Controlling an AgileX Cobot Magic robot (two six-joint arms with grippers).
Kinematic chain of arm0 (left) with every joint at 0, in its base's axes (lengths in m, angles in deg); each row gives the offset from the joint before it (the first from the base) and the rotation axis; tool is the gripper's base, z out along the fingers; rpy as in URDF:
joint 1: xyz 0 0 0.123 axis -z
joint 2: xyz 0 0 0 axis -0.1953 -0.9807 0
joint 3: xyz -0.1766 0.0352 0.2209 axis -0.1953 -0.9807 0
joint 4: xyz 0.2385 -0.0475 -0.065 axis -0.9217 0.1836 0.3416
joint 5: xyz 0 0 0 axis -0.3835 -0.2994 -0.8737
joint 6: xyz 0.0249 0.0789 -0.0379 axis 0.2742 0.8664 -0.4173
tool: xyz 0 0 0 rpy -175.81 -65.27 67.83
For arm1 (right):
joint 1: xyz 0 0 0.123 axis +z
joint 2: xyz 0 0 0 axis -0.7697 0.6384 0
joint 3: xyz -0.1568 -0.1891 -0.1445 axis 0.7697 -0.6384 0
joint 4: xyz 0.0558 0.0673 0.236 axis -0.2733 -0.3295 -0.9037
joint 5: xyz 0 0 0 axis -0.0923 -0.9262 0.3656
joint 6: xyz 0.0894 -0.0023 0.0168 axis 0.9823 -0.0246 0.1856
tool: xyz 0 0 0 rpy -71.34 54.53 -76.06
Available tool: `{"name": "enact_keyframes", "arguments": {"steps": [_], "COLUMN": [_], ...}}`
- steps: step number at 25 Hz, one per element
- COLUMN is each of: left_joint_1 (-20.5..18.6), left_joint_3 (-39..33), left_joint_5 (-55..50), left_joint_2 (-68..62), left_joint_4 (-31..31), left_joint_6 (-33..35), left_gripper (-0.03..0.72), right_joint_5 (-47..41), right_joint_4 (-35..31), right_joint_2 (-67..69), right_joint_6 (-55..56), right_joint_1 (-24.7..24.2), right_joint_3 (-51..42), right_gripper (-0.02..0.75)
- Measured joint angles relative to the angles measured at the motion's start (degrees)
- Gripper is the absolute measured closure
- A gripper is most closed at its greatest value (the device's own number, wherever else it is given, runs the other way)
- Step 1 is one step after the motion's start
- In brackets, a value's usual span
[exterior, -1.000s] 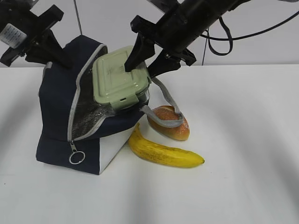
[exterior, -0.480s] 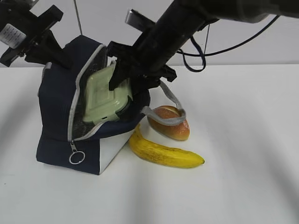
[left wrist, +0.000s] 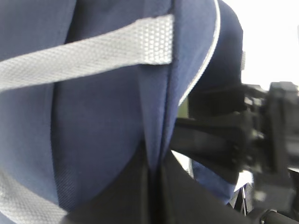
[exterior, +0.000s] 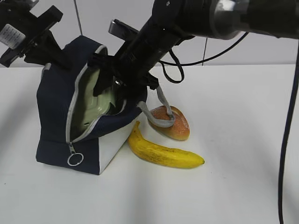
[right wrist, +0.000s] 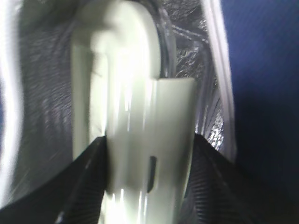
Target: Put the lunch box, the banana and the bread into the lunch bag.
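While tilted on edge, lunch box (exterior: pixel 96 109) stands inside lunch bag (exterior: pixel 56 107).

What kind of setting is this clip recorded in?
Probably a lab or test bench rather than a home: a bare white table, a plain pale wall behind, loose black cables, and only the lunch bag and food props.
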Motion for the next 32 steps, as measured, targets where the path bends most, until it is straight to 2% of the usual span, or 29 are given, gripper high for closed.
{"name": "enact_keyframes", "arguments": {"steps": [6, 12, 16, 20, 24, 32], "left_joint_1": [0.00, 0.00, 0.00, 0.00, 0.00, 0.00], "left_joint_3": [0.00, 0.00, 0.00, 0.00, 0.00, 0.00], "left_joint_5": [-0.13, -0.24, -0.30, -0.30, -0.39, -0.44], "left_joint_2": [0.00, 0.00, 0.00, 0.00, 0.00, 0.00], "left_joint_4": [-0.30, -0.30, -0.30, -0.72, -0.61, -0.47], "left_joint_6": [0.59, 0.80, 0.86, 0.86, 0.86, 0.86], "left_gripper": [0.691, 0.691, 0.691, 0.691, 0.691, 0.691], "right_joint_5": [2.86, 4.77, 4.91, 3.88, -1.07, -18.38], "right_joint_4": [-0.65, -4.59, -4.89, -5.38, -1.69, 9.86], "right_joint_2": [3.17, 5.83, 6.95, 6.95, 6.95, 6.95], "right_joint_6": [0.08, 0.08, -0.47, -1.38, -1.93, -2.05], "right_joint_1": [1.54, 1.69, 1.69, 1.69, 1.69, 1.07], "right_joint_3": [1.31, 1.76, 1.73, 4.05, 8.28, 20.91], "right_gripper": [0.356, 0.350, 0.326, 0.266, 0.234, 0.226]}}
